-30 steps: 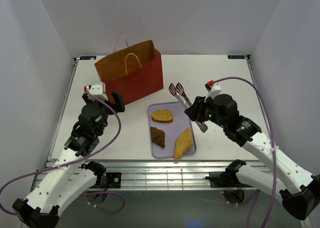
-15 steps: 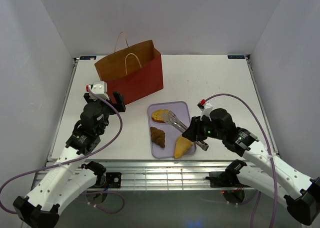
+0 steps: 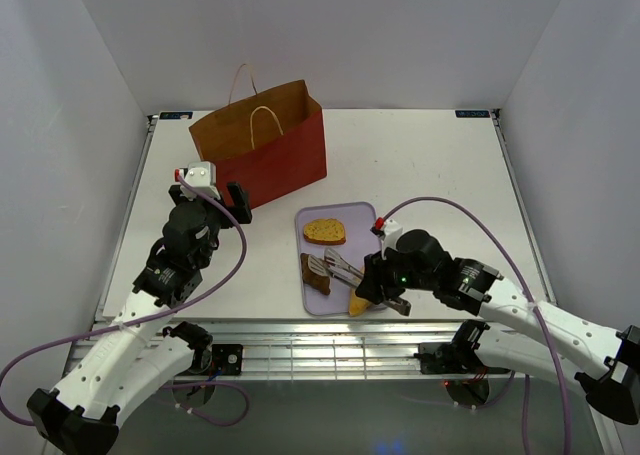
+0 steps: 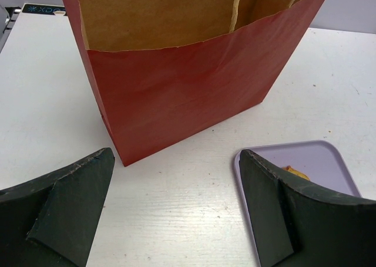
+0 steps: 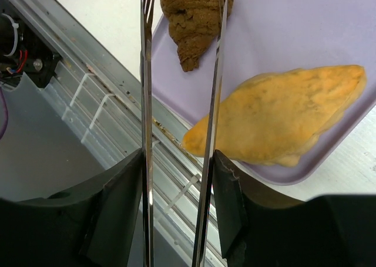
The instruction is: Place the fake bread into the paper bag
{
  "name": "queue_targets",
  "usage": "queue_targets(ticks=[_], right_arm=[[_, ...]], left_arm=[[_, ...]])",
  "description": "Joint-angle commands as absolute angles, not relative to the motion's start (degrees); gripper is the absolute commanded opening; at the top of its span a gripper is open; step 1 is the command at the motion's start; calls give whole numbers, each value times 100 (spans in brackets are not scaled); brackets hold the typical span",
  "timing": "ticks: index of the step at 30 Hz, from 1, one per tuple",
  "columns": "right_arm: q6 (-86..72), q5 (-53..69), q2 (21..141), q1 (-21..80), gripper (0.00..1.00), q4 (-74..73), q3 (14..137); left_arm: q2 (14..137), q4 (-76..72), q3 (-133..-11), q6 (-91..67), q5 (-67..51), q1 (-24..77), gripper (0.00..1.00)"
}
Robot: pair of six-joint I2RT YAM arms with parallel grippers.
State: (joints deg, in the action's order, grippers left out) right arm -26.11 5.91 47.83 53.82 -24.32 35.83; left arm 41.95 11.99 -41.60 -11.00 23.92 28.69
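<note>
The red paper bag (image 3: pixel 262 157) stands open at the back left, its kraft inside (image 4: pixel 158 14) showing in the left wrist view. Three pieces of fake bread lie on a lavender tray (image 3: pixel 357 218): a toast slice (image 3: pixel 324 232), a dark brown piece (image 3: pixel 314 275) and an orange wedge (image 3: pixel 357 302). My right gripper (image 3: pixel 385 293) is shut on metal tongs (image 3: pixel 337 267). Their two arms (image 5: pixel 145 102) stand apart between my fingers. Their tips reach the dark brown piece (image 5: pixel 197 14), beside the orange wedge (image 5: pixel 288 114). My left gripper (image 4: pixel 176 156) hangs open near the bag, holding nothing.
The tray's near edge (image 5: pixel 194 111) lies close to the table's front rail (image 3: pixel 300 335). White walls close in the table on the left, back and right. The bag's cord handles (image 3: pixel 262 115) rise above its rim.
My right arm has swung the tongs from beside the tray's far edge down across it to the dark brown piece. The tong arms have spread a little. The left arm has not moved.
</note>
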Motion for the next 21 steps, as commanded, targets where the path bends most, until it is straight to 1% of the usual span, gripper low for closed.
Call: queue_targets(ticks=[1,9,21], right_arm=[[-2514,212,4816,5528,54,-2434,3946],[-2549,-378,5001,5801,57,-2646,4157],[-2610,-405,5247,5976,57,-2523,4236]], left_arm=[[4148,1186,-4148,-1072,2435,2892,98],[4104,1187,-4148,-1072,2443,2892,98],[4078,1187,-4140,-1081,2443,2892,98]])
